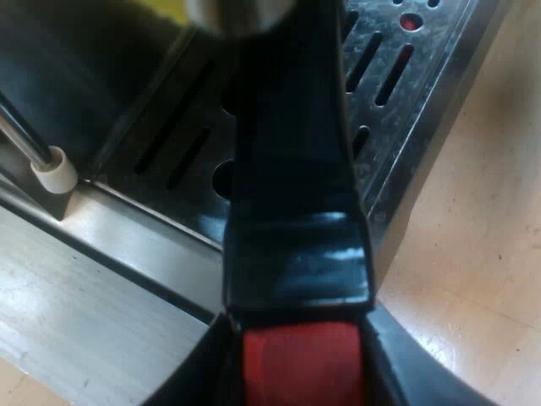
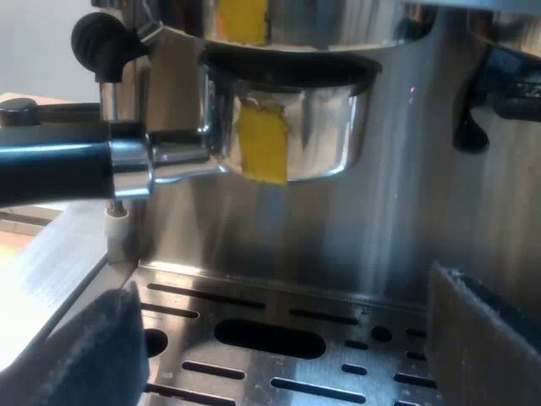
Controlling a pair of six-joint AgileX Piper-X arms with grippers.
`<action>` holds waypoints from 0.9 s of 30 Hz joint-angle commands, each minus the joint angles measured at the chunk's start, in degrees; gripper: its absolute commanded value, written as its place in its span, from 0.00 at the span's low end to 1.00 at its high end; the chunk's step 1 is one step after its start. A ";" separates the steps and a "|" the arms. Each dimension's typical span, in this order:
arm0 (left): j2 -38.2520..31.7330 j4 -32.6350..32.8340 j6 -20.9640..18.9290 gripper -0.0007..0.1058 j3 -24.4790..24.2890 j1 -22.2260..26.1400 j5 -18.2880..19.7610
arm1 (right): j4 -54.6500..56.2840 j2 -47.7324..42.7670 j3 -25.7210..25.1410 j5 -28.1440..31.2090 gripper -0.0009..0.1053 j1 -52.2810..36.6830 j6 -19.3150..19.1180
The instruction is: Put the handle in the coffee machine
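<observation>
Left wrist view, near to far: the left gripper [image 1: 297, 338] pinches the red end [image 1: 303, 372] of the dark handle [image 1: 292, 169], with one of its black fingers [image 1: 414, 364] pressed against each side. The handle runs straight away from the fingertips to the blurred metal holder [image 1: 245, 13] at its far end. Below the handle lies the slotted drip tray [image 1: 406, 93] of the espresso machine [image 1: 76, 68]. To one side of it the white-tipped steam wand [image 1: 52, 167] hangs down, and the pale wooden table [image 1: 482, 254] lies off the tray's other edge. Right wrist view, near to far: the right gripper [image 2: 283, 321] is spread wide and holds nothing. Its two fingers sit low over the drip tray, well apart, one at each side. Ahead of the fingertips and above them, the holder's round metal bowl sits directly under the machine's front, its rim still below the shiny ring there. It is not yet locked in. A yellow strip [image 2: 260, 144] marks the bowl's wall, and the handle extends sideways from the bowl. Past the handle stand the steam wand and a black knob [image 2: 100, 42].
</observation>
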 commanded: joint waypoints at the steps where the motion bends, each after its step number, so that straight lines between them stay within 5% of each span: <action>1: -0.14 -1.03 -1.07 0.01 -0.85 -0.20 1.92 | -0.73 -0.13 -0.08 -0.03 0.68 -0.35 -0.72; 27: -0.14 0.33 -2.01 0.01 -5.54 -0.20 0.68 | -0.73 -0.13 -0.08 -0.03 0.68 -0.35 -0.72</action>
